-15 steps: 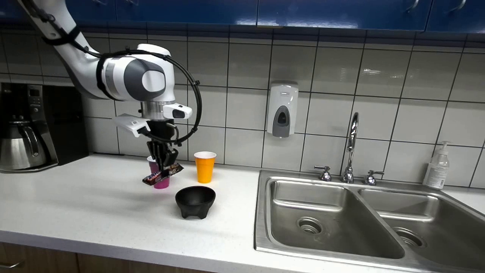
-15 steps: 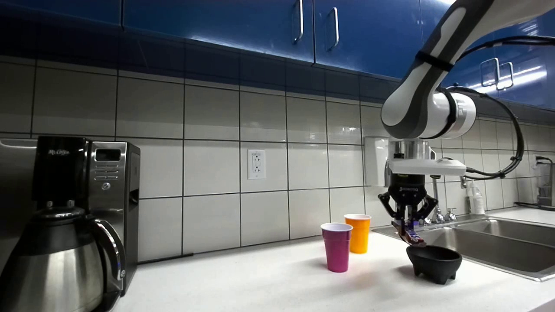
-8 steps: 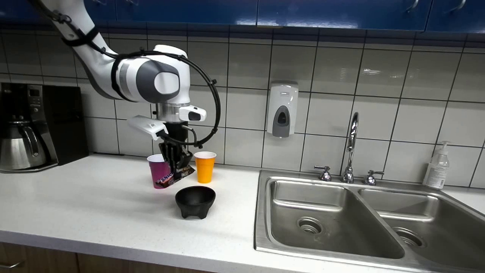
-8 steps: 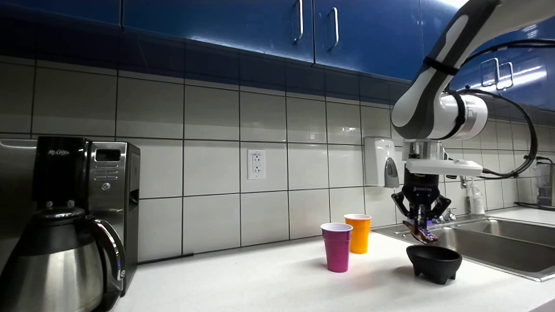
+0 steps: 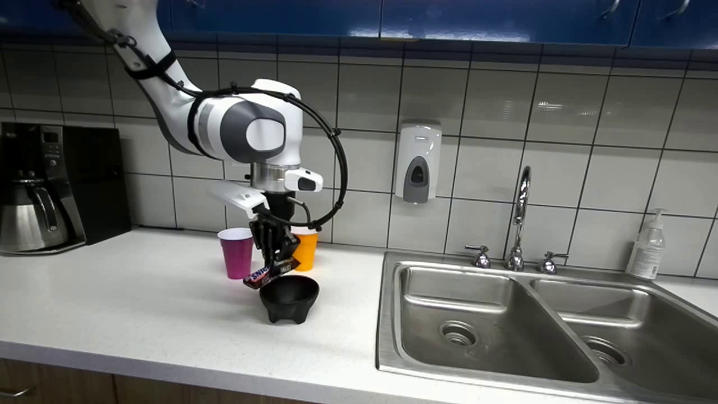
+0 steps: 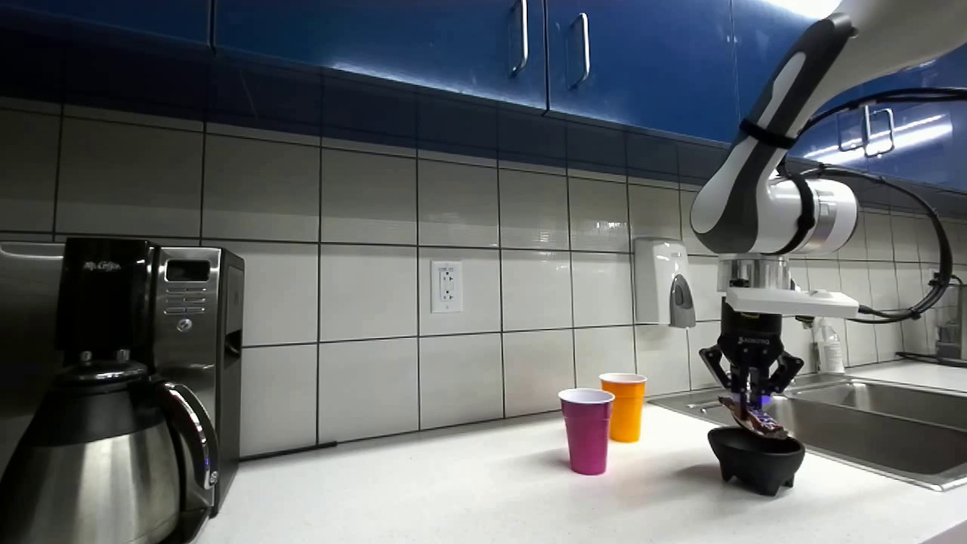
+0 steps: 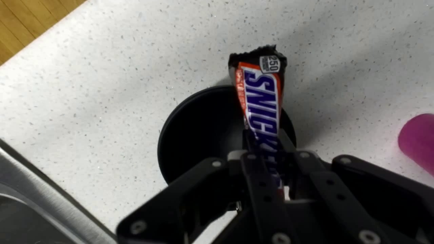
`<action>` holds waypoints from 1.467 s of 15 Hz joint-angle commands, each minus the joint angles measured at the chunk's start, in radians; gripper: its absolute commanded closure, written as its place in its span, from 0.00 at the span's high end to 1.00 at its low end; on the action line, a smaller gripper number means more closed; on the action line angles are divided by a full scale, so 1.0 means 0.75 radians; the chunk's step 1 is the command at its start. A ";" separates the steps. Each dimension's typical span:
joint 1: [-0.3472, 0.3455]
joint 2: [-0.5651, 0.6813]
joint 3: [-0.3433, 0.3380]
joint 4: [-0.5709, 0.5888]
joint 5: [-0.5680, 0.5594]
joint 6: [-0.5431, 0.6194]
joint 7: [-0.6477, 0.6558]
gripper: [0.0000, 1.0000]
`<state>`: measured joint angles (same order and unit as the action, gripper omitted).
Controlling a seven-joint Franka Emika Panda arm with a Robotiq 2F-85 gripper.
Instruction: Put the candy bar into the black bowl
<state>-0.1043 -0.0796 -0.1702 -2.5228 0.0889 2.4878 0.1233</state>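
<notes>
The candy bar, in a dark wrapper with a Snickers label, is in my gripper in both exterior views (image 5: 259,277) (image 6: 767,425) and in the wrist view (image 7: 260,95). My gripper (image 5: 275,262) is shut on the bar's middle, pointing down; it also shows at the bar in an exterior view (image 6: 749,408) and in the wrist view (image 7: 266,142). The black bowl (image 5: 289,303) stands upright on the counter, close below the bar, also in the other views (image 6: 758,461) (image 7: 200,135). In the wrist view the bar crosses the bowl's rim, one end sticking out past it. The jaws hide the bar's other end.
A pink cup (image 5: 236,255) and an orange cup (image 5: 305,252) stand behind the bowl, near the tiled wall. A steel double sink (image 5: 387,314) lies to one side. A coffee maker (image 6: 219,378) stands at the counter's far end.
My gripper has carried the candy bar toward the bowl, rightward in both exterior views, then lowered it to just above the rim. The bowl and cups have not moved.
</notes>
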 commanded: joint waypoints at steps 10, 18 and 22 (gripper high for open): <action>-0.043 0.161 0.003 0.139 0.043 -0.120 -0.057 0.48; -0.041 0.104 0.005 0.110 0.031 -0.116 -0.054 1.00; -0.034 0.016 0.010 0.058 0.008 -0.117 -0.054 1.00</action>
<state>-0.1209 0.0123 -0.1726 -2.4403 0.0987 2.4292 0.1097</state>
